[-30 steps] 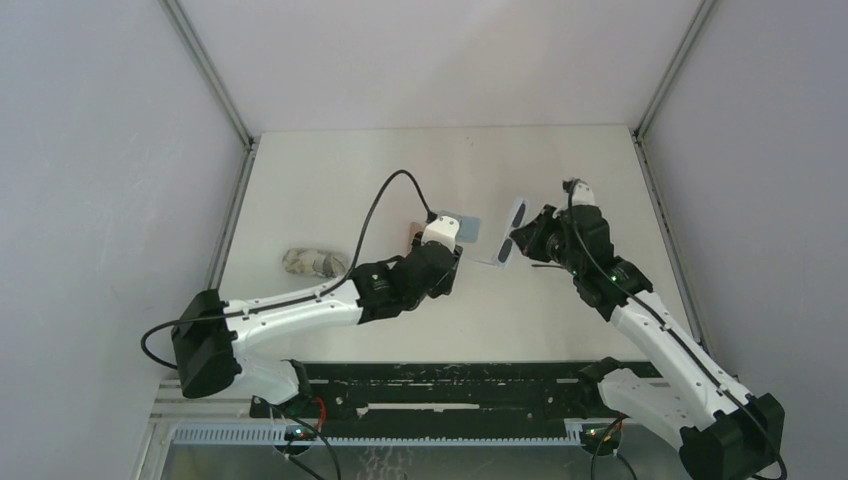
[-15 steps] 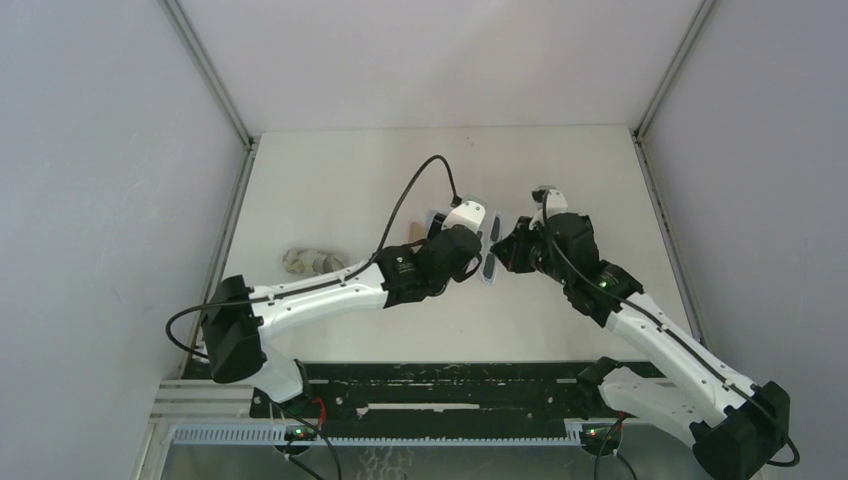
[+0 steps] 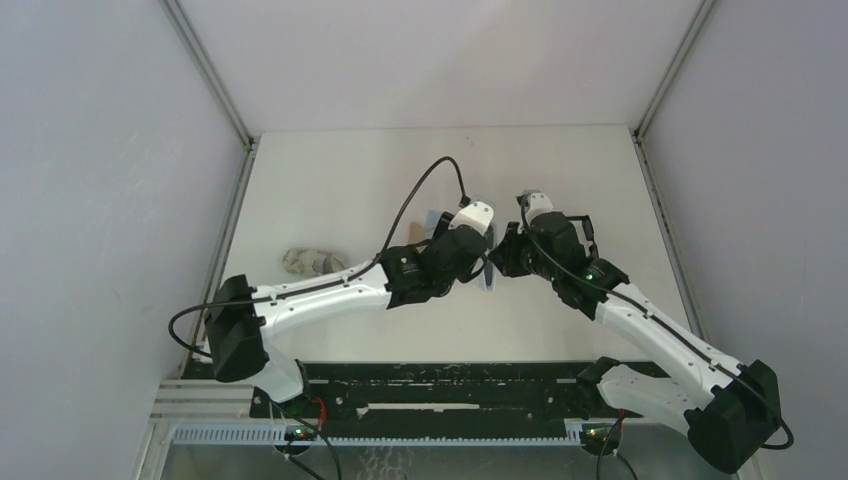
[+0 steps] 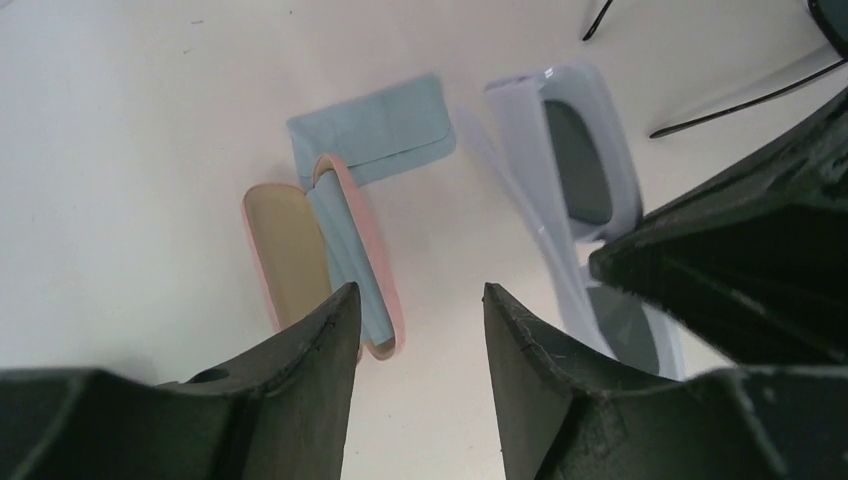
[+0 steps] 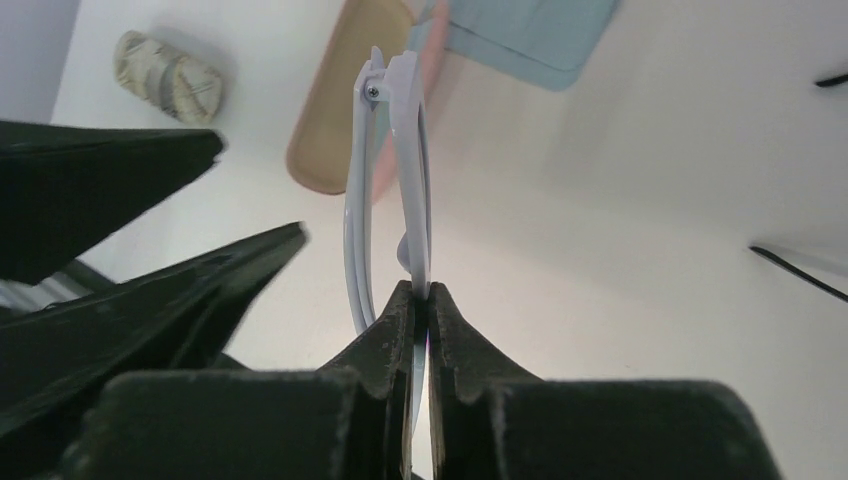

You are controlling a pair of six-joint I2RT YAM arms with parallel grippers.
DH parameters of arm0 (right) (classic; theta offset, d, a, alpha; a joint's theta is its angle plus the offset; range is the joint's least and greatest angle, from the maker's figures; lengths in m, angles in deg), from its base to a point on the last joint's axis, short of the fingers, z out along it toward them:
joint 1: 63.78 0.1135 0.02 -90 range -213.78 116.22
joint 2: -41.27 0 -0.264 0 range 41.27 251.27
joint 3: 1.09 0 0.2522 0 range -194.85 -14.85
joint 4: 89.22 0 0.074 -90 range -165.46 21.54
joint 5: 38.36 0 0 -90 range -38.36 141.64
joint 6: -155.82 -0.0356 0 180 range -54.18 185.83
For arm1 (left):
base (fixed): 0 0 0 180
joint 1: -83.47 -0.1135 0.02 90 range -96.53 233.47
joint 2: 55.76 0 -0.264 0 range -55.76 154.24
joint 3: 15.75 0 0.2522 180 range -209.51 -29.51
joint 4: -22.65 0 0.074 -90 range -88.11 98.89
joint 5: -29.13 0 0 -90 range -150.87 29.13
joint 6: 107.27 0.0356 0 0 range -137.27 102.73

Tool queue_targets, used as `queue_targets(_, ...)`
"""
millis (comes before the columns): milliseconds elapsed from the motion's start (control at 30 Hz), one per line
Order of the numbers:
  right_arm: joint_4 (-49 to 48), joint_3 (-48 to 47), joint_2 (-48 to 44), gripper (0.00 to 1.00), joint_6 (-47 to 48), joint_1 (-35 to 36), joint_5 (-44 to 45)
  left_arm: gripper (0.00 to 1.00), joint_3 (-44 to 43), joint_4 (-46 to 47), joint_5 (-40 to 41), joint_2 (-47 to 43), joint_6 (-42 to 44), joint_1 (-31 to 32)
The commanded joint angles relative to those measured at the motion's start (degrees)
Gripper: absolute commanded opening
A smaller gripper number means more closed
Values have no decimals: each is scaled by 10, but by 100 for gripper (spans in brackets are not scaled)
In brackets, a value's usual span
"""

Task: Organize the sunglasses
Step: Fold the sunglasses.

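Holding the pale-framed sunglasses [image 5: 412, 170] edge-on in the clamped right claw [image 5: 421, 300], just beside the open pink case [image 4: 287, 240]; poising the left claw [image 4: 418, 300], spread and empty, over that case. Probably calling next for lowering the frame lengthwise into it.

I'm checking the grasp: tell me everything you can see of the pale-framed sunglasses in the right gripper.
The sunglasses have a thick, rectangular, pale lavender frame that looks like plastic, with dark lenses. A temple is folded against the front, and a small screw shows at the hinge. They seem lifted off the table, near the open pink case. The right gripper is shut on the middle of them. Nothing else appears to touch them.
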Motion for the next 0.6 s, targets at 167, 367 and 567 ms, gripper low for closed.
queue_targets(167,11,-4,-1,0,-10,-14,43,57,124,84,-125,-123,-50,-132)
queue_targets(367,11,2,6,0,-9,-16,34,62,201,141,-256,-138,-100,-257)
queue_targets(567,14,2,12,0,-6,-16,25,63,220,171,-287,-94,-109,-312)
